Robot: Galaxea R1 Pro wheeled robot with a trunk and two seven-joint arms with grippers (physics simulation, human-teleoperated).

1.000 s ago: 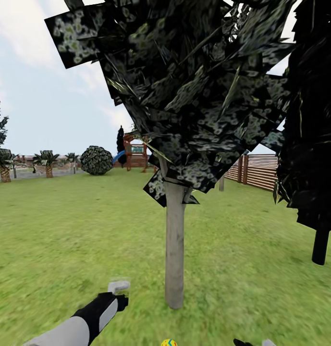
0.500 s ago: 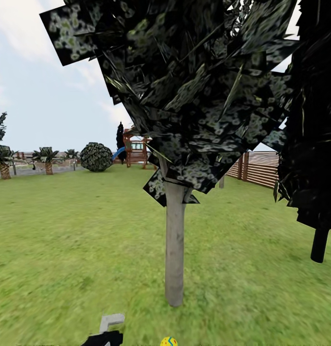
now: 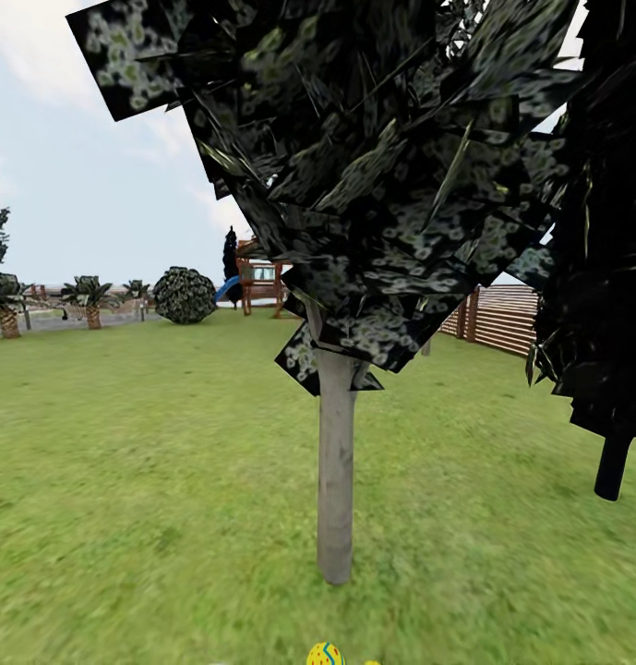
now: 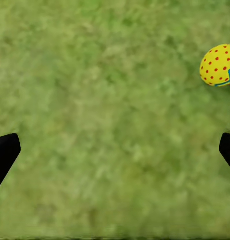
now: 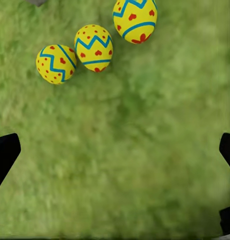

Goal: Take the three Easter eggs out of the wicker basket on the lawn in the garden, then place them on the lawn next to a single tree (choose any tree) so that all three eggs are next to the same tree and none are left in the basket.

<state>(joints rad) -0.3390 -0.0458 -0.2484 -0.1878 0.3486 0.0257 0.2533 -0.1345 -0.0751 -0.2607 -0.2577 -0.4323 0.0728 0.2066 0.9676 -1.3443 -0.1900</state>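
Observation:
Three yellow Easter eggs (image 5: 94,47) with red dots and blue zigzag bands lie close together on the lawn (image 5: 125,150). My right gripper (image 5: 115,152) hangs open above the grass beside them, holding nothing. In the head view one egg (image 3: 324,654) peeks in at the bottom edge, just in front of the tree (image 3: 336,480) with the pale grey trunk. My left gripper (image 4: 115,152) is also open over bare grass, with one egg (image 4: 219,65) off to one side of it. The wicker basket is almost out of view.
A dark tree with a thin black trunk (image 3: 613,462) stands to the right. A brown slat fence (image 3: 502,319) runs behind it. Far off are a round bush (image 3: 184,294), a playset (image 3: 258,282) and small palms (image 3: 89,300). Open grass spreads to the left.
My left arm has dropped out of the bottom of the head view. The camera has shifted slightly, so the whole scene sits a little differently.

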